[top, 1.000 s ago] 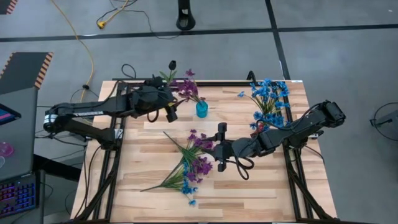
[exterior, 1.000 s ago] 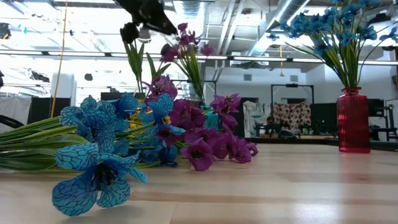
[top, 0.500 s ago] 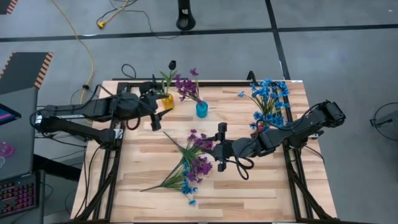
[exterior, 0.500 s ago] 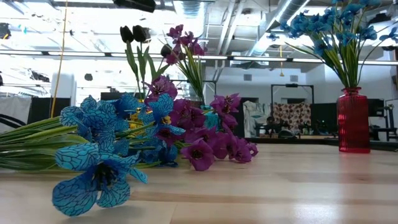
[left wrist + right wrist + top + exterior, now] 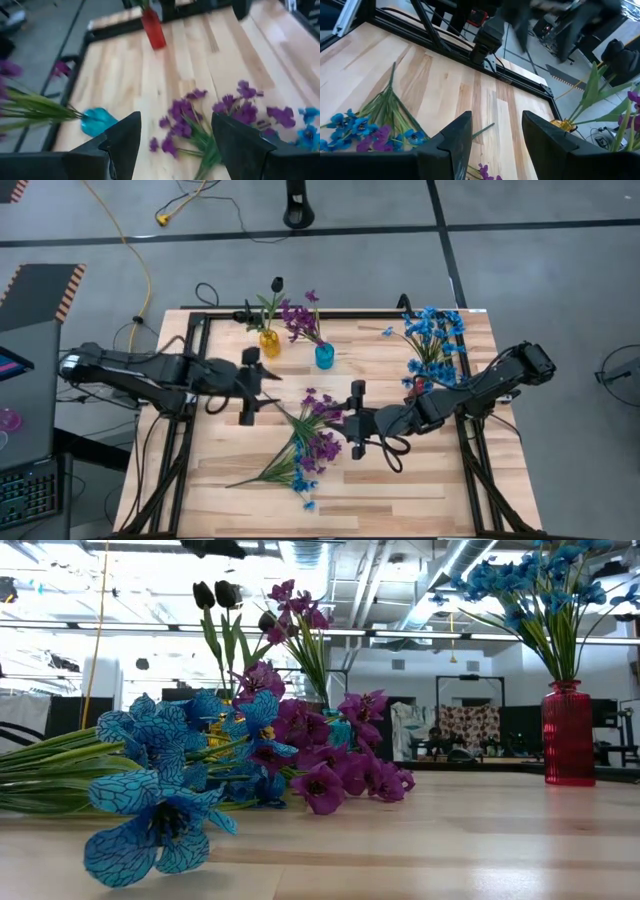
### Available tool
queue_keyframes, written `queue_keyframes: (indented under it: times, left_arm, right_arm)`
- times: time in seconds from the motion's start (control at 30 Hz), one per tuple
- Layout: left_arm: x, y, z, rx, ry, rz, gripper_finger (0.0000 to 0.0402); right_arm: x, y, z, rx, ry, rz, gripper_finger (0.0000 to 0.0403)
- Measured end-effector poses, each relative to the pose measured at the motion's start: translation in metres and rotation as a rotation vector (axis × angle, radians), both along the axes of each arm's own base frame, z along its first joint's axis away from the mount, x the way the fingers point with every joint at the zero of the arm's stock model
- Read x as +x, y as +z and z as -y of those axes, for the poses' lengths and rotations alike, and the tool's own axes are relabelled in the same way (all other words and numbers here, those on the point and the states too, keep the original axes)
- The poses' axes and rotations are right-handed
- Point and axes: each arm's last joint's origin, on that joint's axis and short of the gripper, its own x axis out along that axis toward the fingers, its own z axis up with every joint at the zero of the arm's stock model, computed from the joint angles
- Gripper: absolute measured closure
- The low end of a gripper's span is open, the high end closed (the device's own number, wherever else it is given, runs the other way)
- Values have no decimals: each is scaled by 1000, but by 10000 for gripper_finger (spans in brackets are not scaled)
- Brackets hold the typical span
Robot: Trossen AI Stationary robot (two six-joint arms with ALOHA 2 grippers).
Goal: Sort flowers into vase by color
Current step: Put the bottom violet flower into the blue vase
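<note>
A pale, planked wooden table [image 5: 420, 470] in a black frame is seen from above, with both dark arms stretched over it. A loose heap of artificial flowers [image 5: 305, 445] with long green stems and purple and bright blue blossoms is spread across the table's middle. At the far right corner, a bunch of blue blossoms is stood in a tall red glass vase [image 5: 568, 735]. Purple sprigs are held by a small teal vase [image 5: 324, 357] near the far edge, and beside it dark blackish blossoms are carried by a small yellow vase [image 5: 269, 343]. The left claw [image 5: 247, 385] is poised above the table just left of the heap, fingers spread apart and nothing between them. The right claw [image 5: 355, 420] is hung at the heap's right edge, its fingers parted, nothing gripped.
</note>
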Motion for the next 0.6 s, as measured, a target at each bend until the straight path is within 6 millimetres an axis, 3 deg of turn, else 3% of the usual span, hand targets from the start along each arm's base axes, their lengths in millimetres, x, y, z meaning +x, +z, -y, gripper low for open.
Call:
queue_keyframes:
  times: [0.6]
  left_arm:
    - [73, -109, 16, -7, -111, -409, 171]
  right_arm:
    - [-1, -3, 0, 86, -25, -17, 204]
